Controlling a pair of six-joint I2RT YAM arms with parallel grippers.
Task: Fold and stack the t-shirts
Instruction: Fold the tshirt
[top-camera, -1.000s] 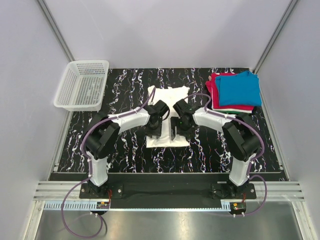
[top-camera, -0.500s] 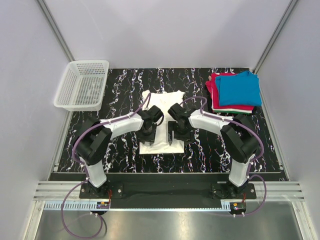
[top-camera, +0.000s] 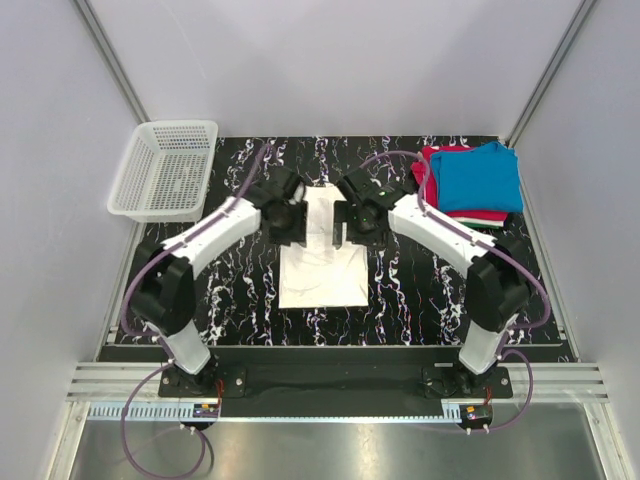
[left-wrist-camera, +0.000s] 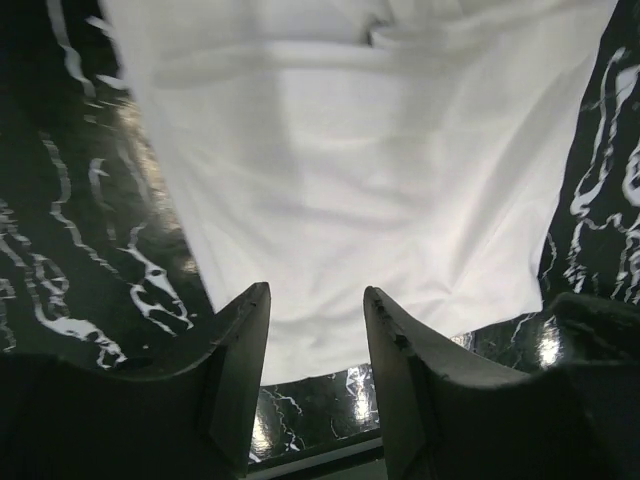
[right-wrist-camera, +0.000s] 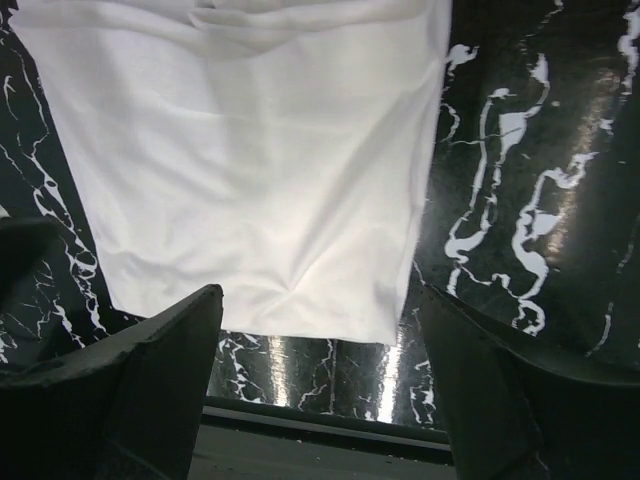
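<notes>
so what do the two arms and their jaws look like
Both the left arm and right arm have white tubular links joined by bulky black joints, on black base plates. A purple cable runs along each. The jaws are plain matte black, two thick wedge-shaped fingers, with no markings visible.

Nothing written can be read in any view: no label, brand, number or sign. The white t-shirt (top-camera: 322, 262) lying on the counter (top-camera: 240, 290) shows only plain cloth. The folded blue and red t-shirts (top-camera: 480, 180) at the far right carry nothing legible either.
</notes>
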